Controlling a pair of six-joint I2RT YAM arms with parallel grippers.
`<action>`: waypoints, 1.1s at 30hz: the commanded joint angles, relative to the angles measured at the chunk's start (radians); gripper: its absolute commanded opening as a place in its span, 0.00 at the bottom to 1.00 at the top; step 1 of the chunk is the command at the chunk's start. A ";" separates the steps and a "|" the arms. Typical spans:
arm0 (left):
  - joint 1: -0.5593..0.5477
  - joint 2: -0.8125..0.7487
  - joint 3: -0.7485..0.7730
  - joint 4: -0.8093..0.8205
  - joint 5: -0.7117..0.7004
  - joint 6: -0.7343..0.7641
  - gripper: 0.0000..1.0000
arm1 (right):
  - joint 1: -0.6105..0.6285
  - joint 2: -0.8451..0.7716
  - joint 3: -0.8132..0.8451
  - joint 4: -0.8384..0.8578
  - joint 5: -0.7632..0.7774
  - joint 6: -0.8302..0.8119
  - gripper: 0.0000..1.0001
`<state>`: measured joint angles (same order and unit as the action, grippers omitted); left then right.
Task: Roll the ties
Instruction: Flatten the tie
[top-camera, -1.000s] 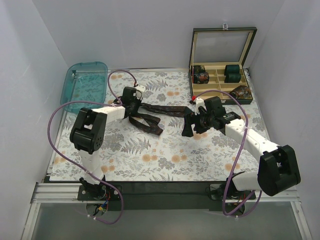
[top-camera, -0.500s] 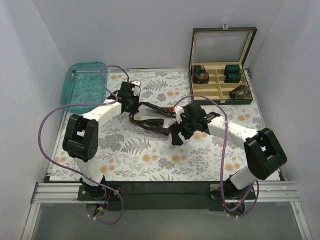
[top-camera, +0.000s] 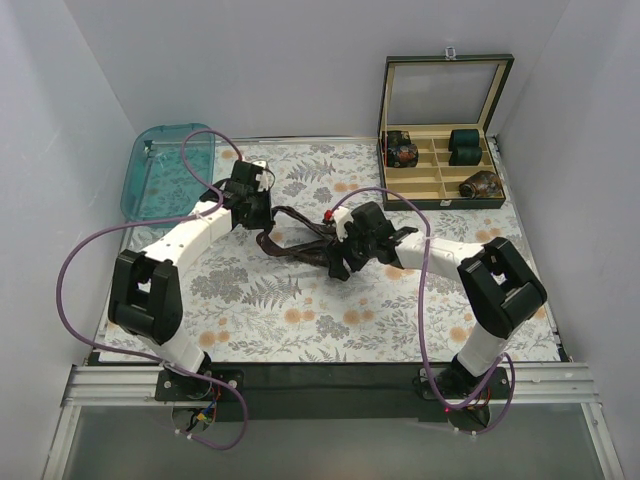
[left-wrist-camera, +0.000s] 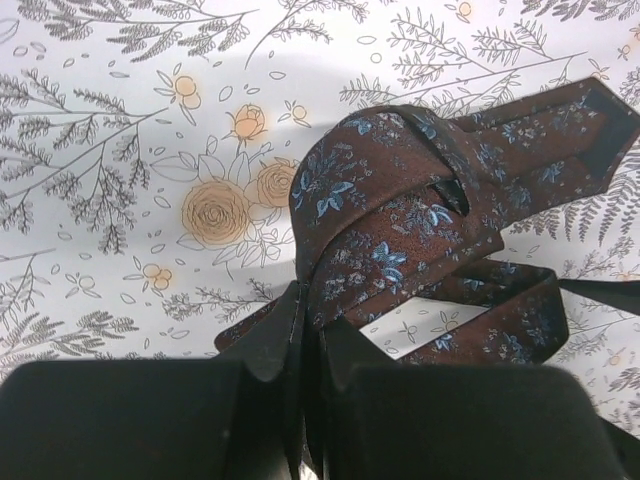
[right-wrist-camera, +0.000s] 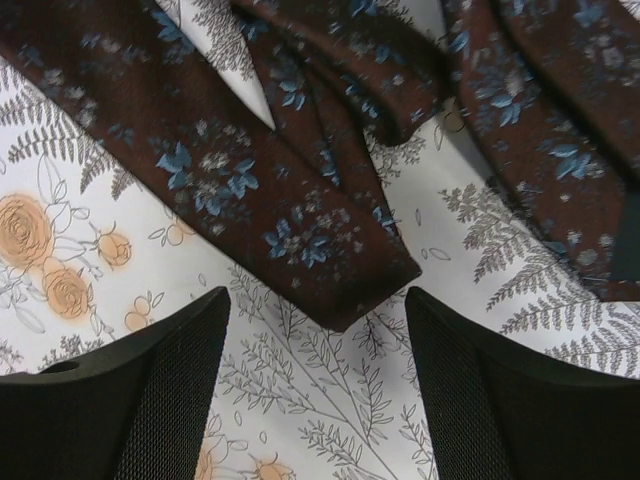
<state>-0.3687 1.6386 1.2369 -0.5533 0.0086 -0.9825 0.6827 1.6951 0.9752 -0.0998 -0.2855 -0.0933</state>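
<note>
**Top view.** One tie (top-camera: 300, 240) is shown lying crumpled near the middle of the table, on a flower-printed cloth (top-camera: 300, 310). The left gripper (top-camera: 257, 213) is placed at the tie's far left end. The right gripper (top-camera: 339, 264) is placed at its near right end.

**Left wrist view.** The tie (left-wrist-camera: 390, 240) is seen to be dark brown fabric strewn with small blue flowers and pale dots. It is folded over into a loose loop. A pointed end is seen at the upper right, and a darker inner face is exposed at that tip. The left gripper (left-wrist-camera: 305, 325) is clenched on a fold of the tie, which is pinched edge-on between the fingers.

**Right wrist view.** Several bands of the tie (right-wrist-camera: 250, 190) are seen crossing one another on the cloth. One blunt-pointed end is laid flat just beyond the fingertips of the right gripper (right-wrist-camera: 318, 305). Its fingers are spread wide and stand clear of the fabric on either side.

**Surroundings.** A box (top-camera: 445, 95) with its lid raised is set at the far right, and rolled bundles (top-camera: 463, 146) are held in some of its compartments. A teal tray (top-camera: 165, 170) is set at the far left.
</note>
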 joint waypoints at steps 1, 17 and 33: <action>-0.003 -0.089 0.010 -0.042 0.004 -0.071 0.00 | 0.000 -0.008 -0.039 0.192 0.049 0.079 0.65; -0.003 -0.233 0.022 -0.105 -0.032 -0.239 0.00 | -0.052 0.012 -0.125 0.361 0.256 0.337 0.24; -0.003 -0.260 0.030 -0.079 -0.320 -0.225 0.00 | -0.164 -0.238 -0.090 -0.074 -0.058 0.305 0.14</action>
<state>-0.3683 1.4109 1.2427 -0.6685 -0.2783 -1.1820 0.5098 1.4784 0.8997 -0.1242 -0.2066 0.1829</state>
